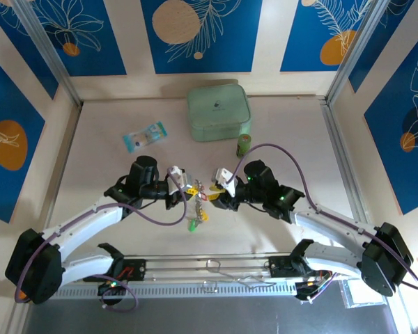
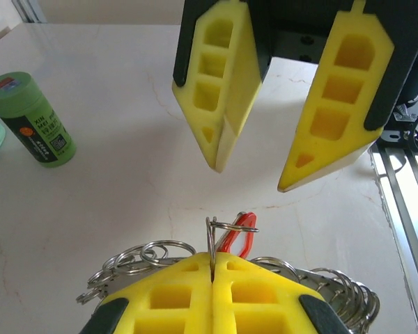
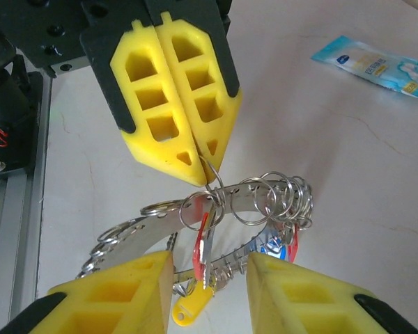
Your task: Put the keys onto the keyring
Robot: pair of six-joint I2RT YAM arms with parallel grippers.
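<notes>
A pale, marble-look counter [image 1: 299, 125] with faint veins sits inside a three-sided enclosure. Its cream walls [image 1: 132, 35] carry deep blue panels [image 1: 223, 49] printed with white leaf outlines and orange and tan circles. Silvery metal posts [image 1: 48, 56] stand at the back corners. The light is soft and even.

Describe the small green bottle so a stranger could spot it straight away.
Find the mint-green square case at the far middle of the table. Just off its near right corner stands the small green bottle. It is the only cylinder, a brighter green than the case, with a dark label.
</notes>
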